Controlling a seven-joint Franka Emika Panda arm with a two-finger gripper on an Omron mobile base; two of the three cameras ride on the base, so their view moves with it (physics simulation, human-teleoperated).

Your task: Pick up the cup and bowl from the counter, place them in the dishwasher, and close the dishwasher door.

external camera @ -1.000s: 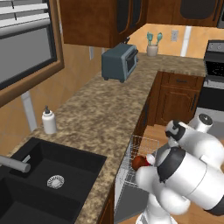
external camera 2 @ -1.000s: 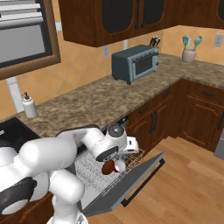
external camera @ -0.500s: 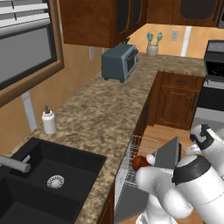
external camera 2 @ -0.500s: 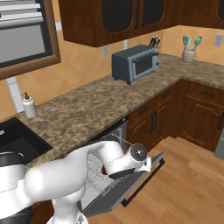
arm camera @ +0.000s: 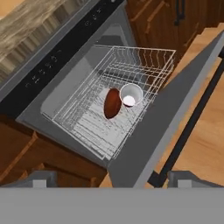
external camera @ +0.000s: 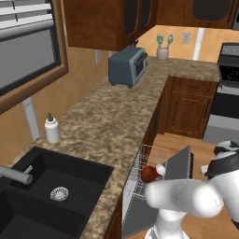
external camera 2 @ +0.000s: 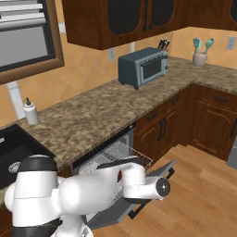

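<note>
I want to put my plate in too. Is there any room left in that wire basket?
Yes. The bowl and cup sit together near the rack's far right side, so it is crowded there. The wide stretch from them toward the rack's near left corner is bare, and so is the strip behind them by the back rim.

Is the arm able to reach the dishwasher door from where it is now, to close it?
Probably yes. In the hand view the dishwasher door hangs open just before the gripper, nothing lying between them. The bowl and cup already sit in the rack.
</note>
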